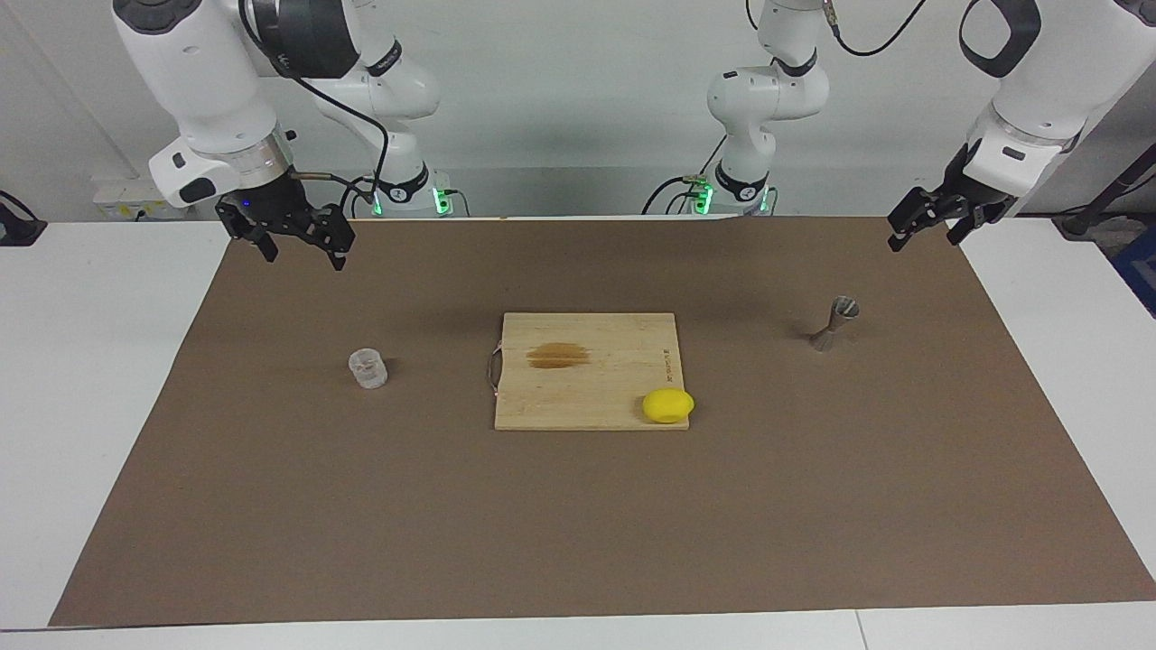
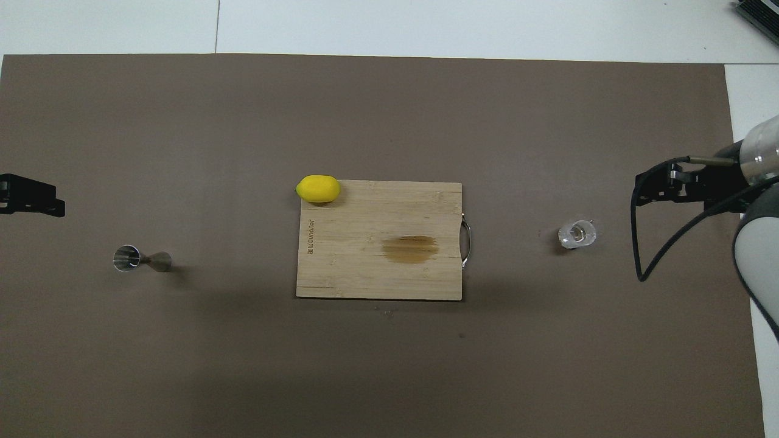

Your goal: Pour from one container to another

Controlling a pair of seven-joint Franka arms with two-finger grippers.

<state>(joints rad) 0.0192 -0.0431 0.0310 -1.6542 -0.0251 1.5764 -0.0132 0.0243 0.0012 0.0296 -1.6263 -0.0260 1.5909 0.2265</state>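
The one container, a small clear ribbed glass tumbler (image 1: pixel 368 368) (image 2: pixel 577 235), stands on the brown mat toward the right arm's end. The another, a grey metal hourglass jigger (image 1: pixel 835 323) (image 2: pixel 141 259), stands on the mat toward the left arm's end. My right gripper (image 1: pixel 304 257) (image 2: pixel 654 185) hangs open and empty over the mat's edge at the right arm's end, apart from the tumbler. Over the mat's edge at the left arm's end, my left gripper (image 1: pixel 923 242) (image 2: pixel 30 198) is raised, open and empty, well clear of the jigger.
A wooden cutting board (image 1: pixel 587 397) (image 2: pixel 365 274) with a brown stain and a metal handle lies mid-table between the two containers. A yellow lemon (image 1: pixel 668 405) (image 2: pixel 318 188) sits on its corner farthest from the robots, toward the left arm's end.
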